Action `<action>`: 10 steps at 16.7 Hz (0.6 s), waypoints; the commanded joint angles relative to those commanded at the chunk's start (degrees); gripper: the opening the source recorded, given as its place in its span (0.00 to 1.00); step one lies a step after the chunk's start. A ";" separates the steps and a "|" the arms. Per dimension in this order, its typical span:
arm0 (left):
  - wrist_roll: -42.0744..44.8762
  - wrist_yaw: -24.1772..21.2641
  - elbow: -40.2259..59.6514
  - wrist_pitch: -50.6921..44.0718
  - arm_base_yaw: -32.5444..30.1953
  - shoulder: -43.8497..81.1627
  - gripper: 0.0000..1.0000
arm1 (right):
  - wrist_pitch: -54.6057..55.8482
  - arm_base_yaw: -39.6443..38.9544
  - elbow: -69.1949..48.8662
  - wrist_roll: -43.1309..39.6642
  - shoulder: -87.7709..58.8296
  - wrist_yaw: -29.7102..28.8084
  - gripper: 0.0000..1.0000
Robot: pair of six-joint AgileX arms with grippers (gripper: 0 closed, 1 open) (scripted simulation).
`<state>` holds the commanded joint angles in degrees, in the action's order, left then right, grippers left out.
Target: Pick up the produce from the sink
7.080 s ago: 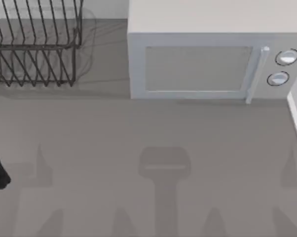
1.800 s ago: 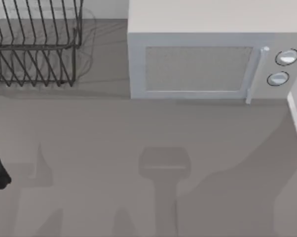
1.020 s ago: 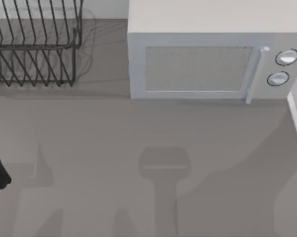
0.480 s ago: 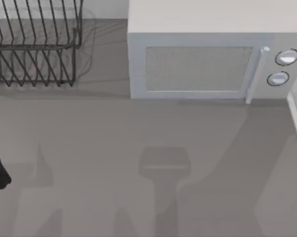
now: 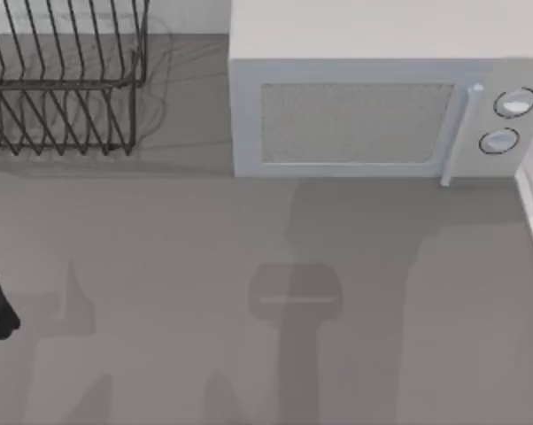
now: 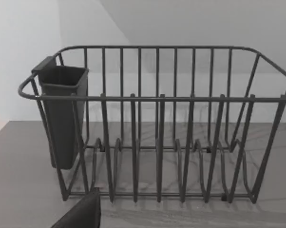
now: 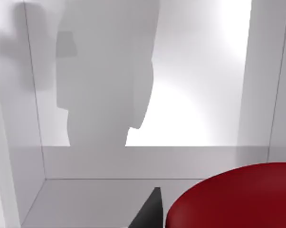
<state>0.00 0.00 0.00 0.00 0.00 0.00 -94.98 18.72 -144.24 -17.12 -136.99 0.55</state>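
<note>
The glossy, rounded red produce [image 7: 233,197] is seen close up in the right wrist view, inside the smooth white sink [image 7: 109,161], beside a dark fingertip [image 7: 150,211]. The right gripper's finger spacing cannot be told.

Setting is reading as a rendered kitchen. A white microwave [image 5: 373,106] is sitting at the far right of a grey countertop [image 5: 204,266], a dark wire dish rack [image 5: 58,80] is standing far left, and pale sink walls [image 7: 109,95] are showing in the right wrist view.
</note>
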 joint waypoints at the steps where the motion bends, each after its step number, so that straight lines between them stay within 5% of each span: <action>1: 0.00 0.00 0.00 0.00 0.00 0.00 1.00 | -1.36 -0.01 -1.32 0.01 0.32 0.00 0.00; 10: 0.00 0.00 0.00 0.00 0.00 0.00 1.00 | -2.22 -3.60 0.41 3.60 3.91 -0.32 0.00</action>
<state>0.00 0.00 0.00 0.00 0.00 0.00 -97.20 15.12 -143.83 -13.52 -133.08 0.23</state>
